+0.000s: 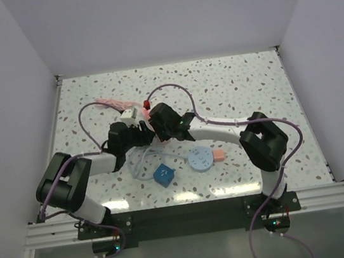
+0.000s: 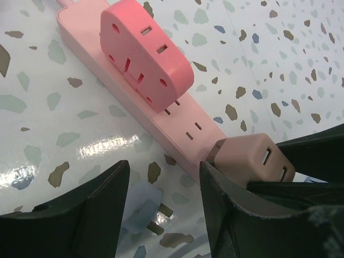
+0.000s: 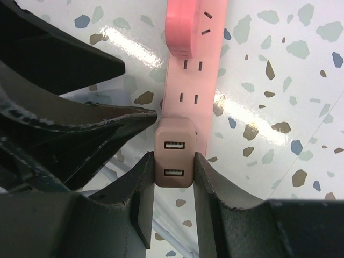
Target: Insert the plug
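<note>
Right gripper (image 3: 173, 158): jaws closed down on the plug (image 3: 173, 137), one finger flat on each side face, fingertips (image 3: 141, 185) about halfway up the body. The grip looked square, no visible tilt in the right wrist view.

Plug was a dusty-pink block, two USB ports facing the right wrist camera. It sat at the near end of the pink power strip (image 3: 191, 80), in line with the strip's long axis and touching its top face. Can't tell whether the prongs were in the slots; the plug body hid them. Two free slot pairs lay just beyond it on the strip, then a bigger pink adapter (image 3: 196, 21) sat on the strip.

Left gripper (image 2: 164, 188): jaws part open with nothing between the fingers (image 2: 80, 215), only bare tabletop and a bit of pale cable. It was low over the table, just beside the strip's near end. One finger was next to the plug; contact unclear.

Top view: both grippers met nose to nose mid-table (image 1: 249, 86), with the strip running away from them toward the far left. Nearer the bases and well apart from the strip were a blue block (image 1: 163, 174) and a light-blue disc (image 1: 199, 160) with a small orange block (image 1: 218, 155) touching its right edge; a loose white cable (image 1: 137, 166) ran close by the strip's near end and looped left of the blue block.
</note>
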